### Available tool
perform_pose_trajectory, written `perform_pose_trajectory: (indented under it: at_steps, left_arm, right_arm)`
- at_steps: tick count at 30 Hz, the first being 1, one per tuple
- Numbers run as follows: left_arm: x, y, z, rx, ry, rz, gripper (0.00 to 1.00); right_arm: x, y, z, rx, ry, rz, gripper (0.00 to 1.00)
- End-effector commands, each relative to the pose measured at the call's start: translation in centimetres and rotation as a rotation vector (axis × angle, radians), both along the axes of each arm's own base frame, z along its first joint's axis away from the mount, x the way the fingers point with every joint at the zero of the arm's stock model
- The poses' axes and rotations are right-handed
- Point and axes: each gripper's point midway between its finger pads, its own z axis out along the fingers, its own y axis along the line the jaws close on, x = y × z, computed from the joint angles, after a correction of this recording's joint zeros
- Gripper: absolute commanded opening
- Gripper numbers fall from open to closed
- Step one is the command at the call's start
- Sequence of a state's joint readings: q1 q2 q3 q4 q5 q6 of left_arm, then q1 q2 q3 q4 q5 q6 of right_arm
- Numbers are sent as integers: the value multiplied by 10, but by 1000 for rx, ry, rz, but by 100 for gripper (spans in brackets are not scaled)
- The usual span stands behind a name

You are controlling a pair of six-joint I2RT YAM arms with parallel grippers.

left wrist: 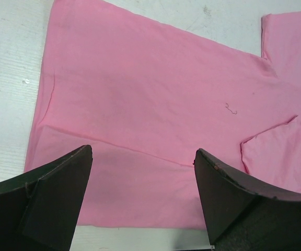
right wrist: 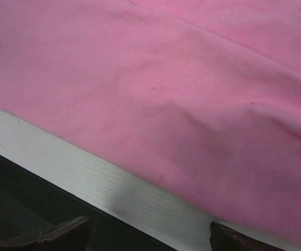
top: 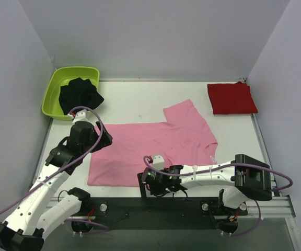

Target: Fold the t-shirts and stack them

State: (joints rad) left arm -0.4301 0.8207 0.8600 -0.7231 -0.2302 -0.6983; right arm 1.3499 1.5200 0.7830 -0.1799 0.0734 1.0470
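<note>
The light pink t-shirt (top: 155,144) lies spread flat in the middle of the table, one sleeve pointing toward the back right. A deep red t-shirt (top: 231,98) lies folded at the back right corner. My left gripper (top: 105,138) hovers over the pink shirt's left end, open; in its wrist view (left wrist: 143,150) the pink cloth (left wrist: 155,99) fills the space beyond the spread fingers (left wrist: 51,198), with nothing between them. My right gripper (top: 147,180) sits low at the shirt's near hem, open (right wrist: 149,225), the pink cloth (right wrist: 182,94) just ahead of it.
A lime green tub (top: 54,97) holding a dark black cloth (top: 80,94) stands at the back left. The white table's near edge (right wrist: 88,178) and a black rail (top: 155,209) run right under the right gripper. Walls close the left, back and right sides.
</note>
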Motion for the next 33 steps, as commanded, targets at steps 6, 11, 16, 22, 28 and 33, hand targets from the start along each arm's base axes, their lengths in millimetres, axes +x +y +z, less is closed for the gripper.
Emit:
perform_pose_trajectory:
  at_steps: [6,11,16,22,28,33]
  left_arm:
    - [-5,4,14,-17,-46,0,89]
    - [0,2,26,-10,-60,-11,89]
    - [16,-5,36,25,-73,-47,89]
    - [53,-8,32,73,-35,-27,89]
    - [99,-7,-9,46,73,-2,90]
    - [121,-9,-42,21,115,0,90]
  right_arm:
    - [17,-16,37,-68,-156,-12,100]
    - [78,-27,98,-74,-314,-79,100]
    - [155,-73,125,-101,-363,-223,100]
    - [251,-129,156,-60,-395,-454,100]
    - [330,-155,141,-12,-283,-569,100]
    - [358,-166,106,-16,-188,-585,100]
